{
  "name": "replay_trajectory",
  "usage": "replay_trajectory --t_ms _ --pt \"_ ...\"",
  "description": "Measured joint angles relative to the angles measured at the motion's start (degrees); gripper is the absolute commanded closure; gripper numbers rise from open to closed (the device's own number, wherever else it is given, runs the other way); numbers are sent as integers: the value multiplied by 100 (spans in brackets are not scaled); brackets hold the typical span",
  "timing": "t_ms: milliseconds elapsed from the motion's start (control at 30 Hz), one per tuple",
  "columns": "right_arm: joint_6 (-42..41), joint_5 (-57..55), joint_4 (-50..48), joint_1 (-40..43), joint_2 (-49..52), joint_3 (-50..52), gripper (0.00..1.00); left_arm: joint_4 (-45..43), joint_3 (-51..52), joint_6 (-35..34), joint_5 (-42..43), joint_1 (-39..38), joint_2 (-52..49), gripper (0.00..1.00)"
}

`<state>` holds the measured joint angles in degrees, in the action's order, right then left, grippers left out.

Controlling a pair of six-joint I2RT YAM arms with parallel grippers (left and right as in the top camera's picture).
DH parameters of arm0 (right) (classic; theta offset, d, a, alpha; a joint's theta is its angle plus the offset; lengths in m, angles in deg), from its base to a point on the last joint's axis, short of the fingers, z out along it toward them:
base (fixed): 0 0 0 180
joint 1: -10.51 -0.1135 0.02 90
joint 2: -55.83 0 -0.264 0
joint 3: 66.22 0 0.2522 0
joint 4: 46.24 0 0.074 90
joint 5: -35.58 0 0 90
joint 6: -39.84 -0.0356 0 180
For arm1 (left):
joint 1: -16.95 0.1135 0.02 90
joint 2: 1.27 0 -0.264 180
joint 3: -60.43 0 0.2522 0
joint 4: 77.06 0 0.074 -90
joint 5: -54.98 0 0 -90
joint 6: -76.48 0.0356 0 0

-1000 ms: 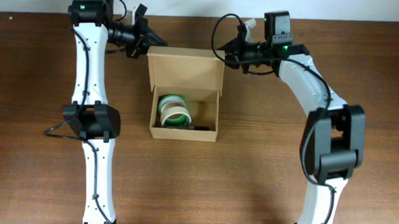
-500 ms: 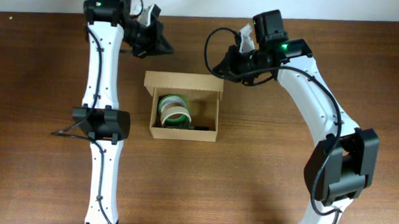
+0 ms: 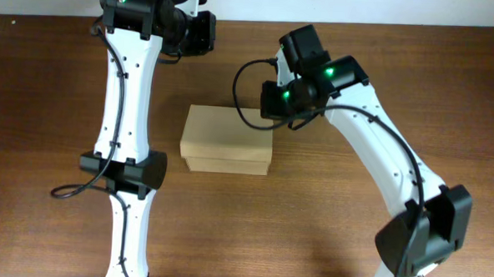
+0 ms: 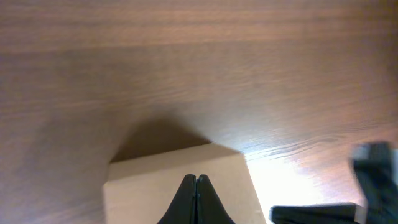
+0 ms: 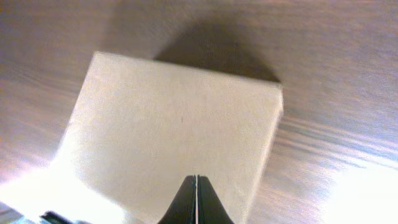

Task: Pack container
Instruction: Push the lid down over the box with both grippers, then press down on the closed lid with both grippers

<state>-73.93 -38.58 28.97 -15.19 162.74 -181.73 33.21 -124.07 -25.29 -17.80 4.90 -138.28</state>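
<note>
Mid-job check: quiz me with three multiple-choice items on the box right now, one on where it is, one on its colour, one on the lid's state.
1. The container is:
A) resting near the middle of the table
B) at the table's near right corner
C) lifted into the air

2. Its colour is:
A) white
B) plain brown
C) green

3. Its lid is:
A) standing open
B) torn off
C) closed flat

1 A: the overhead view shows it resting mid-table.
2 B: every view shows plain brown cardboard.
3 C: the top is one unbroken face, with nothing inside visible.
</note>
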Motion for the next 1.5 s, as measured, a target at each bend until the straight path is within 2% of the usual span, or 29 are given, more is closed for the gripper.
replay_trajectory --t_ms 300,533,800,1000,1500 --pt "262 -1036 656 -415 -122 -33 96 4 2371 24 -1067 -173 1106 99" --pt "431 -1554 911 -739 -122 -33 96 11 4201 133 -1259 -332 1864 99" --pt "619 -1825 872 -748 -118 13 96 -358 5608 170 -1300 -627 2026 98" --pt "671 -1937 577 -748 42 363 96 -887 6404 170 -1303 -684 2026 98" --pt "730 -1947 48 -745 321 1327 96 -1727 7385 170 -1316 -684 2304 98"
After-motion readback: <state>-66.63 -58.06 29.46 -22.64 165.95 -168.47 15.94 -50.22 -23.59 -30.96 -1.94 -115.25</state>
